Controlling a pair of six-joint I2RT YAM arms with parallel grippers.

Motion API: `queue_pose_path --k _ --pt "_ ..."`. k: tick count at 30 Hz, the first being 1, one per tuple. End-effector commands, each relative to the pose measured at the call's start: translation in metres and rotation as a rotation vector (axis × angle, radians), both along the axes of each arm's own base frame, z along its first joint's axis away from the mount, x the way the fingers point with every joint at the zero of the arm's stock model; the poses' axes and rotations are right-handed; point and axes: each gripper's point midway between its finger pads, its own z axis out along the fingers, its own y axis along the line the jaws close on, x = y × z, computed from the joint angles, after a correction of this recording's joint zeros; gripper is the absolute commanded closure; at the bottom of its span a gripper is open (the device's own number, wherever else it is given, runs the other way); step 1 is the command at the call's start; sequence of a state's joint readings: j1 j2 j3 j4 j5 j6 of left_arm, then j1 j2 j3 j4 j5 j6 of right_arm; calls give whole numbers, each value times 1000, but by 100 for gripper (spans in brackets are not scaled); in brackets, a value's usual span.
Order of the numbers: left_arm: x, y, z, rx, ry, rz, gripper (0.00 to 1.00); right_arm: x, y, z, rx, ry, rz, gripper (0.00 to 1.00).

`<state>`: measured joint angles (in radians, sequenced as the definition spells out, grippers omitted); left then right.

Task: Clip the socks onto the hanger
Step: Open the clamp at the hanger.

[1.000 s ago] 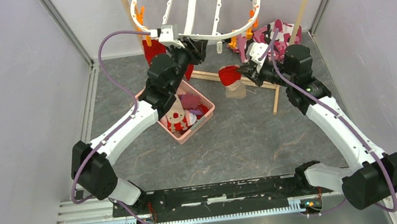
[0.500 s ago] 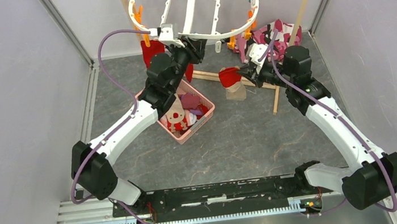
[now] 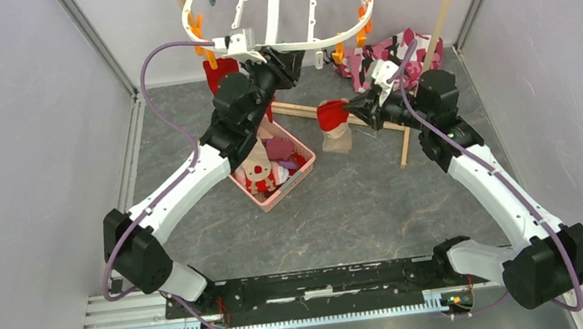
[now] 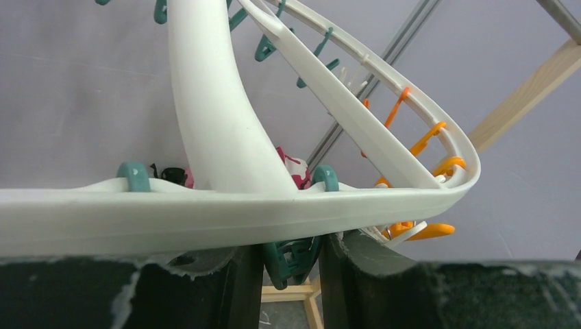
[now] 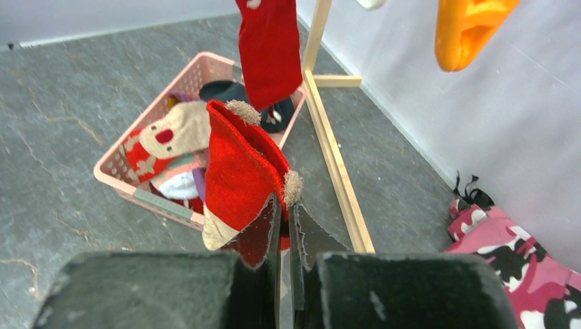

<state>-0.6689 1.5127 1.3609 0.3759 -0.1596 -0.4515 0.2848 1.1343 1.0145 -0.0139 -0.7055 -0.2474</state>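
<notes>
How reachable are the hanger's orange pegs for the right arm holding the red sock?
Probably reachable. The right end effector grips the red sock below the orange pegs on the hanger rim, with open air between; the left end effector holds a teal peg on the rim further left.

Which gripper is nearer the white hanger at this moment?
Left. The left gripper is right under the hanger rim, jaws around a teal peg. The right gripper is off to one side, holding a red sock.
</notes>
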Motion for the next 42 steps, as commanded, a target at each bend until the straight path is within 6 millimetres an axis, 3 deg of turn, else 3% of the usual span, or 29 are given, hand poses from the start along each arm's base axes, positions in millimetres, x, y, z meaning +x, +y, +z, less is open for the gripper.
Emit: queue_pose_path --k 1,6,14,19,23,28,35,42 --pt "-6 13 40 -133 -16 17 88 -1 12 25 177 43 27 100" --pt "-6 15 40 -158 4 28 91 7 21 36 292 98 -22 100" --pt "-3 16 39 -188 43 41 98 25 20 31 195 24 -165 100" --pt "1 19 40 -205 73 65 98 26 24 50 143 -111 -217 100" --pt "3 20 41 -232 95 79 98 38 21 61 104 -163 -323 100" --pt "6 22 36 -253 138 102 98 39 30 76 48 -240 -329 100" --pt "6 22 34 -274 155 102 98 51 39 71 -22 -248 -372 100" --pt "6 18 32 -279 161 86 98 49 47 73 -13 -263 -334 100"
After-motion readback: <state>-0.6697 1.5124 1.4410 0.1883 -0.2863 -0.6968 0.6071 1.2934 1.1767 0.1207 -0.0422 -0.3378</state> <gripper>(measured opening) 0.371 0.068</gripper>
